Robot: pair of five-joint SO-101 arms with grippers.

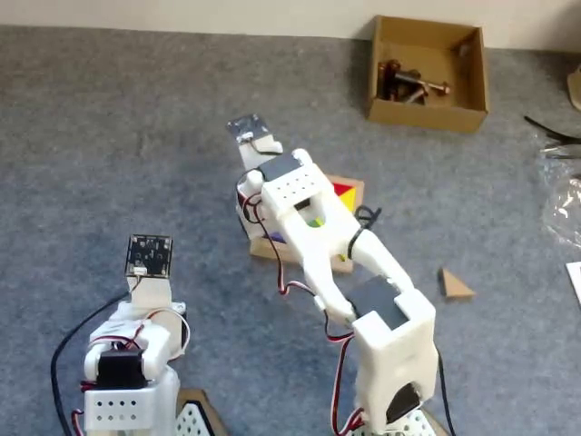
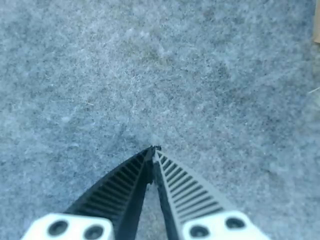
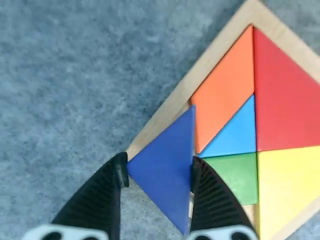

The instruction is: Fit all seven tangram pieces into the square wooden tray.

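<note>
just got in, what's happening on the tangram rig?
The right end effector grips a dark blue triangle over a corner of the wooden tray, overlapping its rim, not yet seated. Orange, red, light blue, green and yellow pieces already lie in the tray. The left end effector is shut, above the carpet.

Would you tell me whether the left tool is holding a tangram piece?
No, the left tool is shut on nothing above bare grey carpet.

high: overhead, down on table [image 1: 136, 136] | wrists: close, downward | high+right wrist share: tray [image 1: 352, 187] [image 3: 165, 109]
</note>
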